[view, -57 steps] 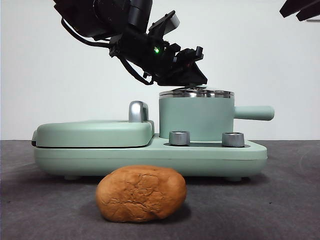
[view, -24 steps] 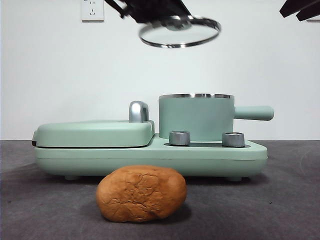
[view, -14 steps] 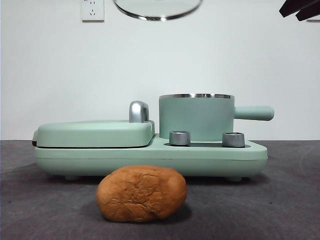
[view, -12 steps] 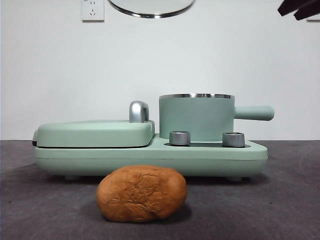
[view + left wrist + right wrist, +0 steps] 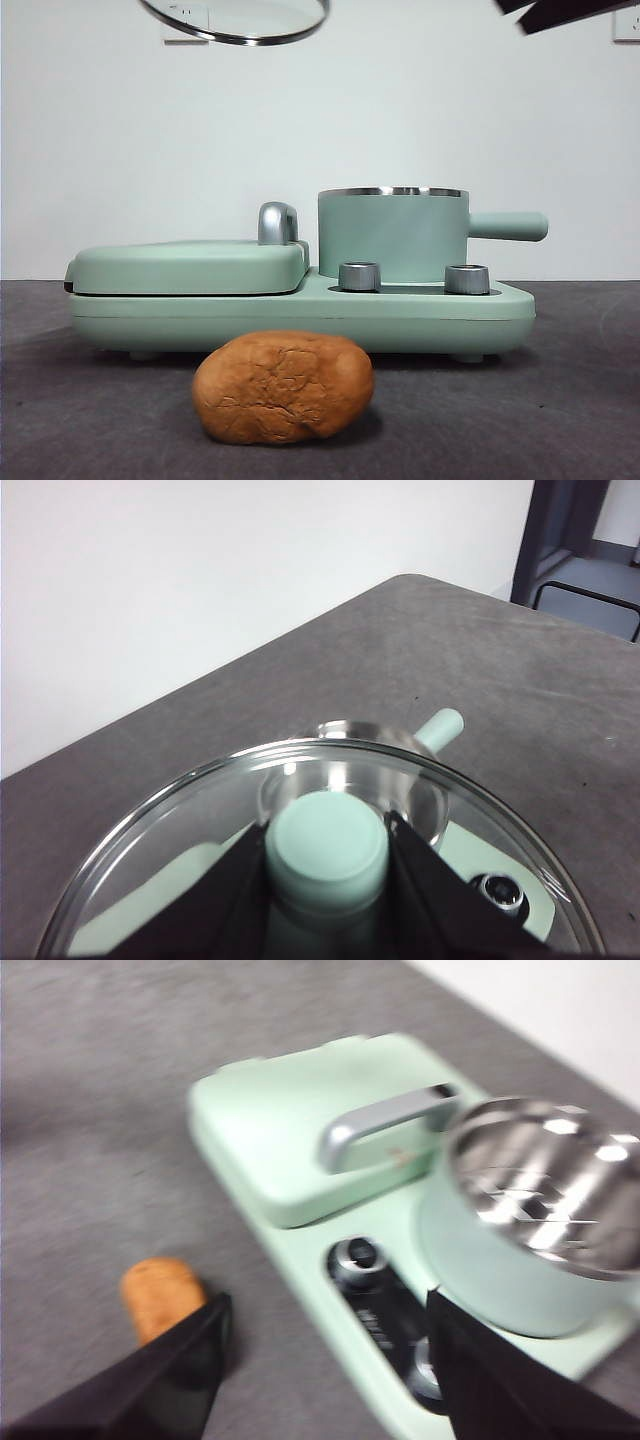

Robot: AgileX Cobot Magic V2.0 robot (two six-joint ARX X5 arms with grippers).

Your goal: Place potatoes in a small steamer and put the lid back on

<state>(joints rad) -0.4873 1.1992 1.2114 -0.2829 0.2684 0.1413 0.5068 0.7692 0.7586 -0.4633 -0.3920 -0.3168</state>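
Left fingers point(image 5: 325, 880) clamp lid point(image 5: 235, 22) knob; right fingers point(image 5: 320, 1380) apart above cooker.

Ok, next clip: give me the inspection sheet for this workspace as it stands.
Surface: dark grey table.
Job's things: potato on the table, in front of the cooker; pot open, shiny inside; lid held high, off the pot.
Clutter: grill plate closed; two knobs.
Grippers: left pincer shut on the lid's knob; right pincer open, above the cooker.
Cables: nothing seen.
Surroundings: white wall, socket.
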